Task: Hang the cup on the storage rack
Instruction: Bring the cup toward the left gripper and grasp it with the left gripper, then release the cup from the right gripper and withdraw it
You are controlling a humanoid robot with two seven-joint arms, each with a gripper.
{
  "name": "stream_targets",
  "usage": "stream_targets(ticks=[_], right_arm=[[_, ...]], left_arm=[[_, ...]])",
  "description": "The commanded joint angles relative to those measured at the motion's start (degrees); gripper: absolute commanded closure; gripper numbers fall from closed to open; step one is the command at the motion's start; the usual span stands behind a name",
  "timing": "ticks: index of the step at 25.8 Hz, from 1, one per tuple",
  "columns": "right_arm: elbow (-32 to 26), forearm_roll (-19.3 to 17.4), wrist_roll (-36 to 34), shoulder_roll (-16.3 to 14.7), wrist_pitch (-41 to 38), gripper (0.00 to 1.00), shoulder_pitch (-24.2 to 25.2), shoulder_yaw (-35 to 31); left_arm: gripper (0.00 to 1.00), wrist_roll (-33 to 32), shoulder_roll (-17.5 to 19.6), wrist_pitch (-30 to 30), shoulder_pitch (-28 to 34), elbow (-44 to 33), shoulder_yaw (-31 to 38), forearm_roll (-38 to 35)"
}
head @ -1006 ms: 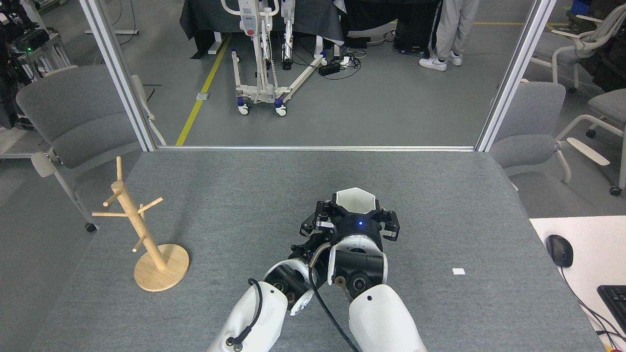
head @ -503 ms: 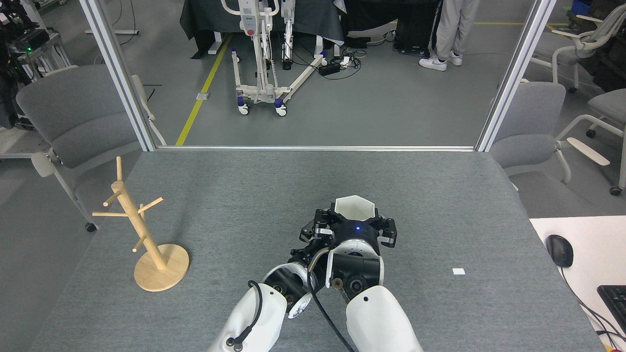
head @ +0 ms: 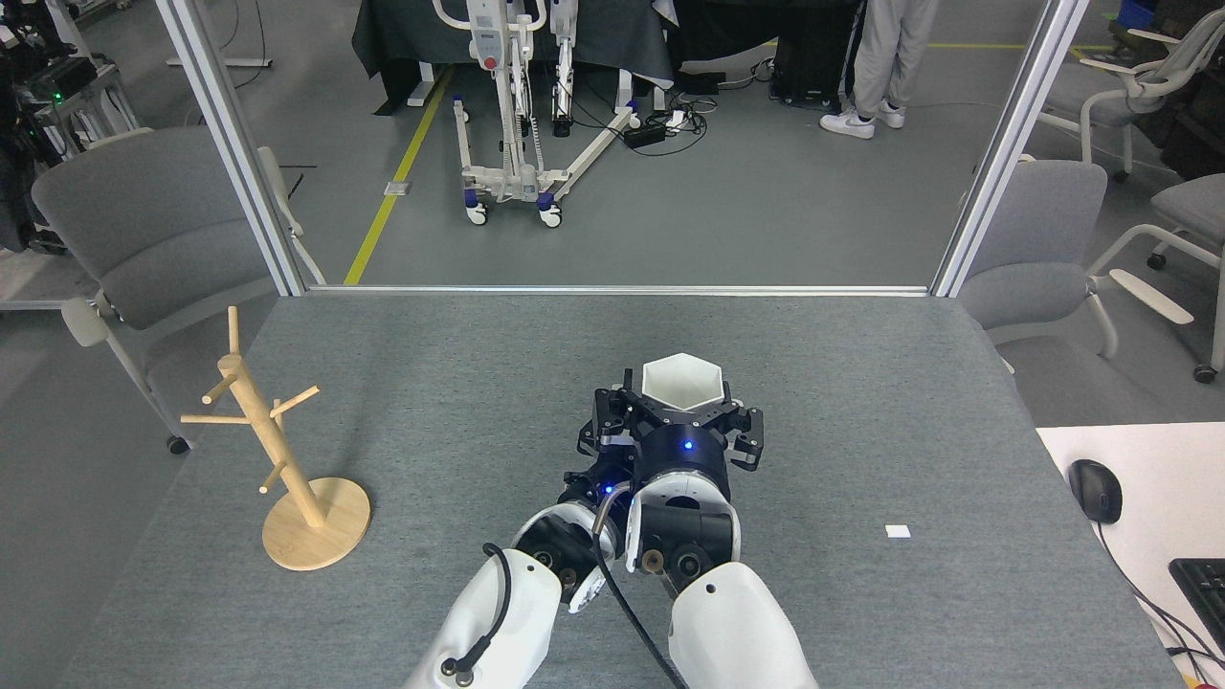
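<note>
The white cup (head: 681, 383), with its hexagonal rim facing up, is held above the middle of the grey table (head: 459, 383). My right gripper (head: 685, 418) is open around it from the near side, black fingers on either side of its body. My left gripper (head: 603, 433) sits close against the cup's left side, dark and partly hidden, so its state is unclear. The cup's handle is hidden. The wooden storage rack (head: 278, 450) stands upright at the table's left edge, far to the left of both grippers, with bare pegs.
A small white tag (head: 897, 531) lies on the table to the right. A white side desk carries a mouse (head: 1094, 490) and a keyboard (head: 1201, 584). Grey chairs (head: 144, 239) flank the table. A person's legs (head: 885, 67) stand in the background.
The cup has been lifted and shifted slightly left and away from me, so the whole rim shows. The left gripper moved along with it. The rack has not moved.
</note>
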Motion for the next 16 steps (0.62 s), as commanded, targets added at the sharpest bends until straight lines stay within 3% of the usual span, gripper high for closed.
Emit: stream_targets(ticks=[1, 9, 16], right_arm=[[0.41, -2.36, -8.45, 0.25, -4.61, 0.01, 0.09, 1.30], [1.73, -2.71, -21.02, 0.42, -5.84, 0.01, 0.09, 1.12], [2.08, -8.07, -32.09, 0.69, -5.66, 0.02, 0.18, 1.12]], left_arm=[[1.00, 0.31, 0.10, -11.14, 0.91, -2.36, 0.22, -0.17], [1.00, 0.31, 0.10, -11.14, 1.88, -2.09, 0.13, -0.35], [1.00, 0.22, 0.10, -11.14, 1.88, -1.30, 0.22, -0.35]])
